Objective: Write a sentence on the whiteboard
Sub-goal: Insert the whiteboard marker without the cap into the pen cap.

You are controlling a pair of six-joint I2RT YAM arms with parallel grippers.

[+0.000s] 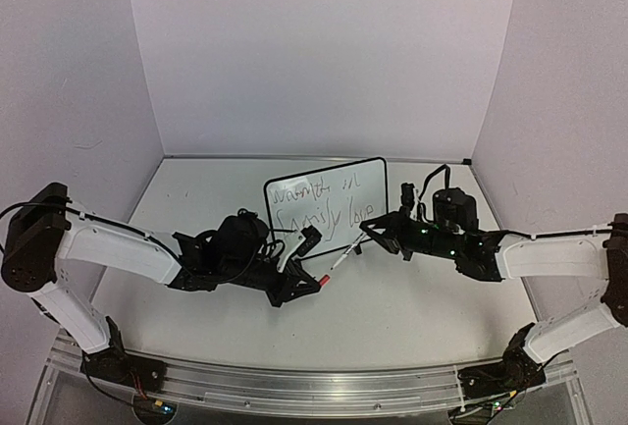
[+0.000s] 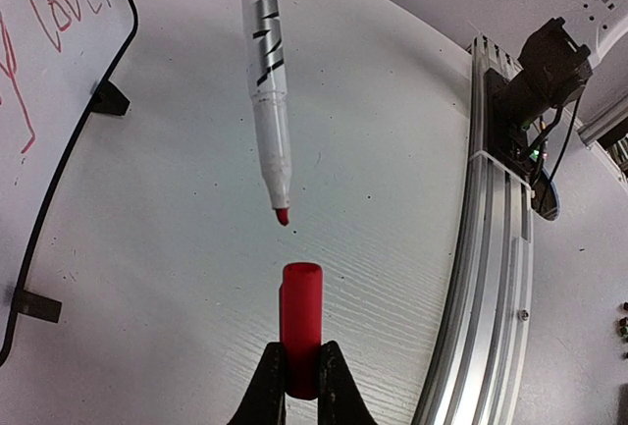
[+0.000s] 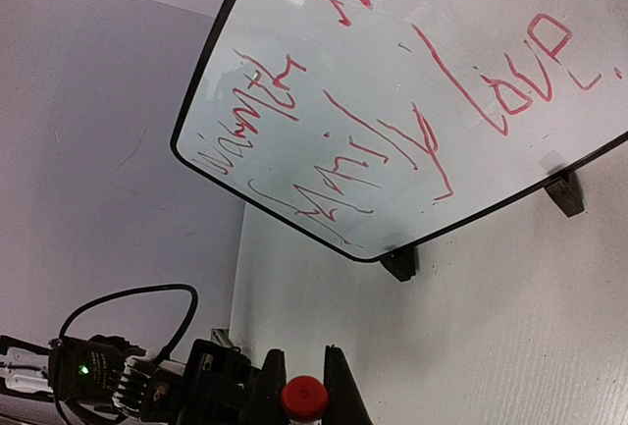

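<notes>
The whiteboard (image 1: pixel 329 199) stands tilted at the back middle on black clip feet (image 3: pixel 400 263). The sentence (image 3: pixel 392 121) is on it in two scrawled red lines, the lower reading "family love". My left gripper (image 2: pixel 301 351) is shut on a red marker cap (image 2: pixel 301 317), also seen from above (image 1: pixel 323 279). My right gripper (image 3: pixel 304 351) is shut on the white marker (image 2: pixel 265 81), whose red rear end (image 3: pixel 304 398) shows between its fingers. The marker's red tip (image 2: pixel 283 216) points at the cap's open end, with a small gap between them. Both are in front of the board (image 2: pixel 59 81).
An aluminium rail (image 1: pixel 314 386) runs along the table's near edge and also shows in the left wrist view (image 2: pixel 491 248). Pale walls close in the table at the back and both sides. The right arm's base (image 2: pixel 549 62) sits on the rail.
</notes>
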